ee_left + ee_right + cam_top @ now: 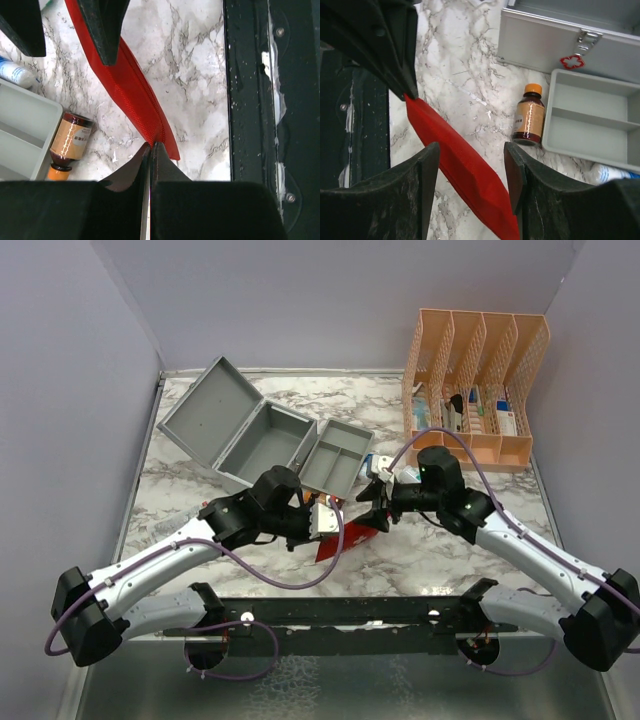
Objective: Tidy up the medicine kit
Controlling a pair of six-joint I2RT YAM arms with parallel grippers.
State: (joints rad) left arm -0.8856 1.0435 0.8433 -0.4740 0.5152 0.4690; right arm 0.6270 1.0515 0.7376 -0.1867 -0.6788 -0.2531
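The medicine kit (240,430) lies open at the back left, its grey metal lid (197,402) tilted back. Its grey divided tray (335,455) sits on the marble beside it. A flat red pouch (340,538) is held up off the table in front of the tray. My left gripper (151,145) is shut on one corner of the red pouch (135,95). The right gripper (471,167) is open and straddles the other end of the pouch (465,170), which runs slantwise between its fingers. A brown medicine bottle (529,117) with an orange cap lies against the tray (590,125).
A peach slotted organizer (475,390) with several small packs stands at the back right. A white and blue tube (15,72) lies near the tray's corner. The black mounting rail (250,100) runs along the near table edge. Purple walls close the sides and back.
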